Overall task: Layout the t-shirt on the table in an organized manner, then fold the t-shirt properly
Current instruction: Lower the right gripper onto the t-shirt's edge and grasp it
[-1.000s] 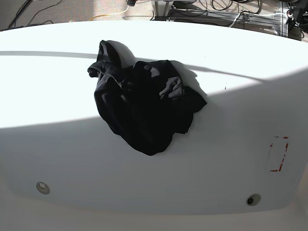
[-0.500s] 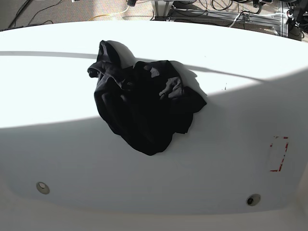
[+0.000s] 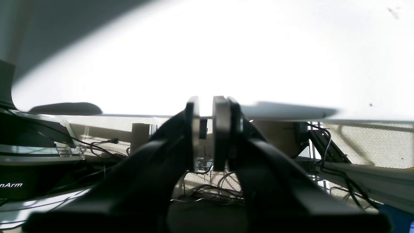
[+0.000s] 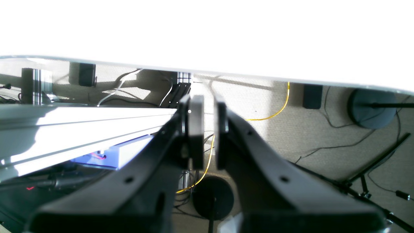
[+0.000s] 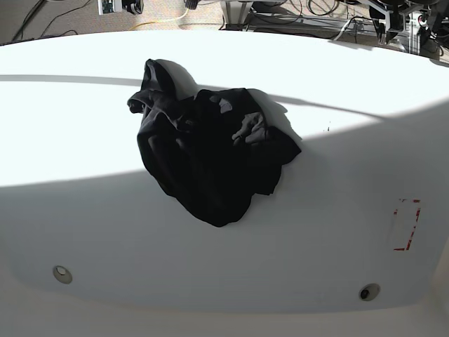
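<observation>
The black t-shirt [image 5: 210, 151] lies crumpled in a wrinkly heap on the white table [image 5: 337, 232], a little left of centre and partly in sunlight. Both grippers are far from it, beyond the table's far edge. In the base view only a bit of the right arm [image 5: 121, 5] shows at the top left, and a bit of the left arm [image 5: 394, 15] at the top right. My left gripper [image 3: 206, 105] has its jaws nearly together and nothing in them. My right gripper [image 4: 208, 102] is the same, pointing past the table's edge [image 4: 207, 69].
A red dashed rectangle [image 5: 407, 225] is marked near the right edge. Two round metal discs [image 5: 62, 273] [image 5: 368, 291] sit near the front edge. Cables, stands and a metal frame [image 4: 81, 119] crowd the floor beyond the far edge.
Parts of both arms have come into the base view at the top left and top right corners. The t-shirt has not moved.
</observation>
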Tool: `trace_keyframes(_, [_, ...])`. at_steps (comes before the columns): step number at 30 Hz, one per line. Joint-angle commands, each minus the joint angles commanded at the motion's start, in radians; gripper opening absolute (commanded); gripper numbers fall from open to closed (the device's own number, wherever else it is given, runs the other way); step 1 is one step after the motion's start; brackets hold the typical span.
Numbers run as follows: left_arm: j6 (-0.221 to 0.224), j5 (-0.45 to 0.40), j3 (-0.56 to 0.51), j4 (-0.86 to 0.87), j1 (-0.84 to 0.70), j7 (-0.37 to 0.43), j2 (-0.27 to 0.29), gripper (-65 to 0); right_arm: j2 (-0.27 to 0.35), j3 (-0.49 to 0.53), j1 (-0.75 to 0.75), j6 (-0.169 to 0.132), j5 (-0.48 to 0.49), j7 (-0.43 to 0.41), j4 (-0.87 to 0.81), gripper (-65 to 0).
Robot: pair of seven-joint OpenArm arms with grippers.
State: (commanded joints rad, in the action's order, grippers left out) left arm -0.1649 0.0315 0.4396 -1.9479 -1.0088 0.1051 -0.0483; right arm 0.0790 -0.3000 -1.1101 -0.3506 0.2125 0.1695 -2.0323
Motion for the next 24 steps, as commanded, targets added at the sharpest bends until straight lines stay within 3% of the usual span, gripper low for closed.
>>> trace_keyframes(5, [0.0,0.0,-0.003,0.0,0.063,-0.008,0.0,-58.9,0.0,0.002,0.057,0.0,0.0,0.0,-0.002,-60.2])
trace_keyframes(12, [0.0,-0.002,-0.003,0.0,0.176,-0.103,0.003,-58.9,0.002,0.005,0.157,0.0,0.0,0.002,-0.002,-59.9])
trace_keyframes(20, [0.0,-0.002,-0.046,0.0,0.232,-0.106,0.005,-58.9,0.008,0.006,0.262,-0.002,0.0,0.023,-0.002,-59.3])
trace_keyframes(24, [0.0,0.0,-0.078,0.0,0.247,-0.106,0.0,-58.7,0.008,0.008,0.322,-0.049,0.0,0.074,-0.002,-59.0])
